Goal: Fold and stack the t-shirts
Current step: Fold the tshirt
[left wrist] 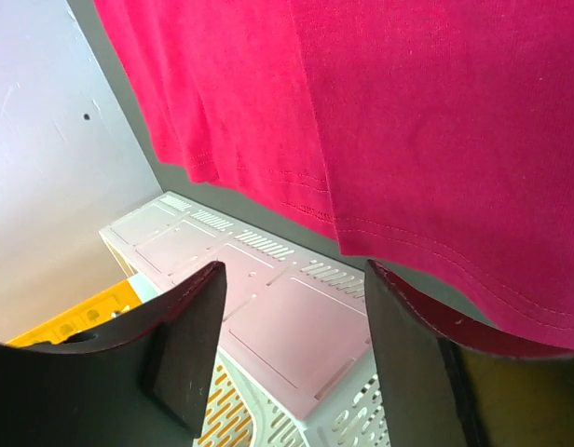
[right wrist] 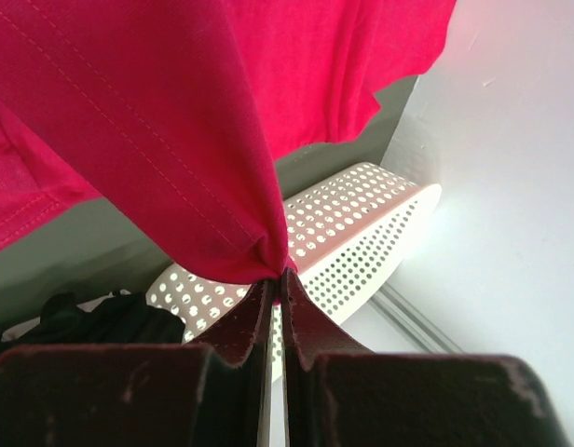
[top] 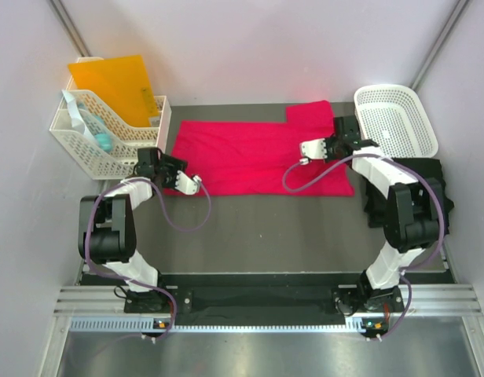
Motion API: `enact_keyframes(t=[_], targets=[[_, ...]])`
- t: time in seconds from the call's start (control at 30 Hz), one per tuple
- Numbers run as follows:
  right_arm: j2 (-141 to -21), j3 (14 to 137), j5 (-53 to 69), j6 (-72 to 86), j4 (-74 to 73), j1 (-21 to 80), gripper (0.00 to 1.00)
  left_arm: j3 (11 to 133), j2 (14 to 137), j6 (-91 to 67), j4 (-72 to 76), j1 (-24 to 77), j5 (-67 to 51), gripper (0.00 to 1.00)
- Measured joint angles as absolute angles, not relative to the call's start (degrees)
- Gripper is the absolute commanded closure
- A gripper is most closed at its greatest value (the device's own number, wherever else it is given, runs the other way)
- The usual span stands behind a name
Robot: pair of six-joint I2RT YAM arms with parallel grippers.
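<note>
The pinkish-red t-shirt [top: 250, 157] lies partly folded across the dark table. My right gripper [top: 309, 151] is shut on a bunched fold of its cloth [right wrist: 175, 140], pinched at the fingertips [right wrist: 278, 275]. At the shirt's lower left corner my left gripper [top: 187, 182] stands open with nothing between its fingers [left wrist: 296, 270]. The shirt's hem [left wrist: 436, 251] hangs just above its right finger. A black t-shirt [top: 432, 169] lies crumpled at the right beside the right arm, and shows as dark cloth [right wrist: 101, 321] in the right wrist view.
A white perforated basket [top: 395, 118] stands at the back right, close to the right gripper. At the back left is a white lattice basket [top: 100, 133] holding an orange folder [top: 116, 78]. Walls close in on both sides.
</note>
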State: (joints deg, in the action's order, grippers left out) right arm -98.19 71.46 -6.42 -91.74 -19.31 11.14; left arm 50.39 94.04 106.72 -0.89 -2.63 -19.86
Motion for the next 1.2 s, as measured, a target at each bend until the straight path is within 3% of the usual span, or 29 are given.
enact_keyframes(t=[0.1, 0.2, 0.5, 0.73, 1.03, 1.2], targets=[[-99.4, 71.8, -6.5, -91.7, -18.9, 11.5, 1.0, 50.4, 94.2, 106.7, -0.5, -2.6, -19.9, 0.34], [-100.7, 72.1, -6.7, -91.7, -18.5, 11.7, 0.93, 50.4, 94.2, 106.7, -0.2, -2.6, -19.9, 0.34], [-105.6, 72.6, -12.1, -89.4, -7.3, 12.7, 0.51, 49.6, 94.1, 106.9, 0.1, -2.6, -19.9, 0.34], [-108.7, 72.8, -16.5, -87.3, 1.4, 13.0, 0.54, 48.2, 94.1, 107.1, 0.1, -2.6, -19.8, 0.35], [-108.4, 94.9, -2.2, -72.5, -34.7, 13.4, 0.54, 48.3, 94.3, 104.3, 4.0, -2.6, -18.0, 0.33], [-105.6, 91.7, 2.7, -69.6, -43.8, 15.3, 0.54, 55.5, 97.9, 97.1, 5.1, -2.5, -16.5, 0.37]])
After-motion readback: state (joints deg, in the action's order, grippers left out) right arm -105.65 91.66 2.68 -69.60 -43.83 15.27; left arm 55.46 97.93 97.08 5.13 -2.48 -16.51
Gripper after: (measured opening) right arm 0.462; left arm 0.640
